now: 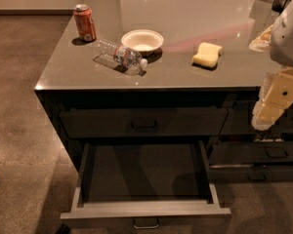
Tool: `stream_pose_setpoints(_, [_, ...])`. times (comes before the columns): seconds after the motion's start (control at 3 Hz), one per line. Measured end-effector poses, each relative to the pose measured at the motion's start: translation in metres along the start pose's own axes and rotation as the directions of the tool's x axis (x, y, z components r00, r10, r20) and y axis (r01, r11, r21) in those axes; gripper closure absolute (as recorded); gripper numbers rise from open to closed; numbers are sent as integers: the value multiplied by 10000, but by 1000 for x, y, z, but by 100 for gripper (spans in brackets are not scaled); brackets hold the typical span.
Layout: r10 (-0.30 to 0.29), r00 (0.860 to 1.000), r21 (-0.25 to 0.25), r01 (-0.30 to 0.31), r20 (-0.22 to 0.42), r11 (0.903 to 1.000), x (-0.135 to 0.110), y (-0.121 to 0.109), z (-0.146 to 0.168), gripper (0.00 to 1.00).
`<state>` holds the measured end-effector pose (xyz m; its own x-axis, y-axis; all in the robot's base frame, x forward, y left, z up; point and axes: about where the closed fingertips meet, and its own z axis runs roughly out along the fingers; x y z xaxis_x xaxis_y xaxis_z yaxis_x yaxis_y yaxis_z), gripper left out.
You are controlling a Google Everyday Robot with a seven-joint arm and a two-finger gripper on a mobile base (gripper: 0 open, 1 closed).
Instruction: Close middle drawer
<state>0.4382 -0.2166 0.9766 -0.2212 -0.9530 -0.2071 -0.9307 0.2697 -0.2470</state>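
Gaping open at the bottom centre of the frame, the middle drawer (pixel 146 209) juts far out from the dark cabinet. Its dark inner floor is bare between lighter grey side walls, and its small metal bar handle (pixel 146 223) sits at the very bottom edge. Directly above it, the top drawer (pixel 102 123) is shut flush.

The robot's arm enters at the right edge, and its cream-coloured tool (pixel 269 110) hangs in front of the narrower drawers (pixel 276 152), above and to the right of the open drawer and well apart from its handle. Whether the tool is open or closed cannot be told from this angle.

On the grey bench (pixel 185 13), a red soda can (pixel 84 22) stands upright at upper left. Near it a plastic water bottle (pixel 119 56) lies on its side just beside a white bowl (pixel 142 40). A yellow sponge (pixel 207 54) rests farther right.
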Motion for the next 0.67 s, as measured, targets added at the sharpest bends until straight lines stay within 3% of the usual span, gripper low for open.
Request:
stream_pose_setpoints(0.33, [30,10000,12,-30,-1,10000,2,0,4,0])
stream_pose_setpoints(0.67, [343,9994,105,-342,-25,9994,23,-4,49,0])
